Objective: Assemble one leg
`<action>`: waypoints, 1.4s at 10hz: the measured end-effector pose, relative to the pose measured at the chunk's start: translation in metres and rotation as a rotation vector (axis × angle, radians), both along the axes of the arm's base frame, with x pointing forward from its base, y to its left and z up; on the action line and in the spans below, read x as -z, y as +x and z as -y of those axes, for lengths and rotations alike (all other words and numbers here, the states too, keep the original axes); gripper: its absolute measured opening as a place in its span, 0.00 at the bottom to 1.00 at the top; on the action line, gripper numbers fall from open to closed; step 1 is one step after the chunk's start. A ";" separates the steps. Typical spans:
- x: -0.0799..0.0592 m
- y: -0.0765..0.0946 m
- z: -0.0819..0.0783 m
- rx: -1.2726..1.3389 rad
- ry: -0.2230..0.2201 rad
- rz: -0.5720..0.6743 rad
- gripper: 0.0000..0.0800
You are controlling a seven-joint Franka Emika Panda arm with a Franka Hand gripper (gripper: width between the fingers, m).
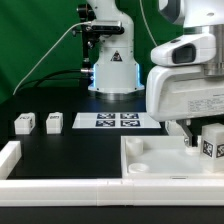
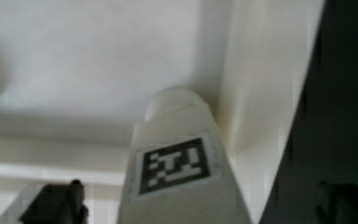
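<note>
The leg [image 1: 209, 141] is upright, between the open jaws of the gripper [image 1: 196, 138], over the tabletop [image 1: 160, 160] near its corner on the exterior view's right. A clean seat calls for a straight, slow descent into the socket. Its long axis stands vertical, marker face [image 2: 172, 165] outward.

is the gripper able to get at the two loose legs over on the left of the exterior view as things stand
Probably not right away. The gripper appears open around a leg over the tabletop piece. The two loose legs lie unobstructed on the table, so the path looks free once it moves clear of that leg.
</note>
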State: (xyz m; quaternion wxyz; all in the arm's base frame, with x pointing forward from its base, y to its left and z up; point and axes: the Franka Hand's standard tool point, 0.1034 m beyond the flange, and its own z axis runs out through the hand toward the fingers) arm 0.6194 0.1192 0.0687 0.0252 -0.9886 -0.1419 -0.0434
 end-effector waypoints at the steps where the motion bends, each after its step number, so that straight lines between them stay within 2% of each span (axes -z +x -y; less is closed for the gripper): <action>1: 0.000 0.000 0.002 -0.142 -0.018 0.010 0.81; 3: 0.000 0.000 0.002 -0.158 -0.021 0.011 0.81; 4: 0.000 0.000 0.003 -0.158 -0.021 0.011 0.69; 5: 0.000 0.000 0.003 -0.158 -0.021 0.011 0.69; 6: 0.000 0.000 0.003 -0.157 -0.021 0.011 0.45; 7: 0.000 0.000 0.003 -0.157 -0.021 0.011 0.36; 11: 0.000 0.000 0.002 -0.057 -0.013 0.005 0.36; 14: 0.000 0.000 0.003 0.342 0.025 -0.014 0.36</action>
